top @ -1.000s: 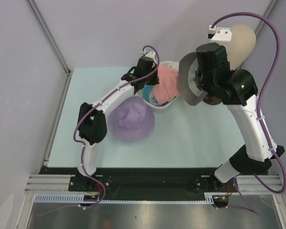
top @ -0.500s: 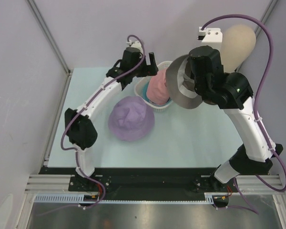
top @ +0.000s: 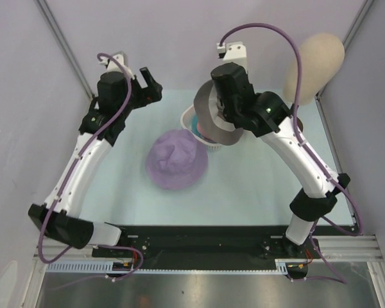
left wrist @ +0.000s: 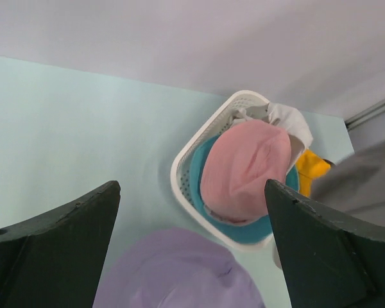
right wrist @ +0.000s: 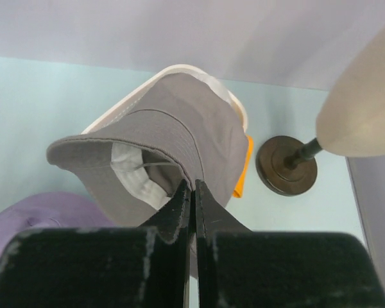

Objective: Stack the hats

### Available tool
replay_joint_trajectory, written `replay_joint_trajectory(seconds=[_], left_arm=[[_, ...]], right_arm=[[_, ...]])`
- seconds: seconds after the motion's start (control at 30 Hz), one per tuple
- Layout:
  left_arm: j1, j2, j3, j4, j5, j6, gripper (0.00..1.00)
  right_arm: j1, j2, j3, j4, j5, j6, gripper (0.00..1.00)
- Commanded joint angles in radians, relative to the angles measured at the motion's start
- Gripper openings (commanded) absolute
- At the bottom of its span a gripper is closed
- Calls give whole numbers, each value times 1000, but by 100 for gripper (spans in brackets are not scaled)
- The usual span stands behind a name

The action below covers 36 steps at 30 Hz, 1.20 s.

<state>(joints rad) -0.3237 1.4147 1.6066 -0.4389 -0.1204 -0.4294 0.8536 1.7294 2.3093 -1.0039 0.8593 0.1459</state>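
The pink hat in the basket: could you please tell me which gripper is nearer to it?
Right. The right gripper, shut on a grey hat, hangs over the pink hat; the left gripper, open, is off to its left, clear of the basket.

White moulded link shells [top: 83, 168] are joined by black joint housings [top: 313, 204]. A purple cable [top: 263, 25] is looped out from behind the right claw [right wrist: 194, 191], where a white camera module [top: 233, 51] is mounted. Black wedge-shaped fingers [left wrist: 58, 250] are fitted to each claw.
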Motion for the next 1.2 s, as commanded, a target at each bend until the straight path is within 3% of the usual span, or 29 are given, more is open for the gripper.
replay_joint_trajectory(seconds=[0.0, 0.37, 0.73, 1.17], left_arm=[[5, -158, -117, -35, -42, -20, 100], [11, -431, -244, -181, -45, -66, 100], [106, -516, -379, -253, 20, -88, 100], [183, -618, -428, -293, 166, -305, 100]], right_arm=[[21, 51, 53, 100, -29, -40, 0], [150, 194, 159, 117, -55, -72, 0], [295, 78, -51, 123, -178, -8, 0], [371, 116, -99, 163, -338, -34, 3]])
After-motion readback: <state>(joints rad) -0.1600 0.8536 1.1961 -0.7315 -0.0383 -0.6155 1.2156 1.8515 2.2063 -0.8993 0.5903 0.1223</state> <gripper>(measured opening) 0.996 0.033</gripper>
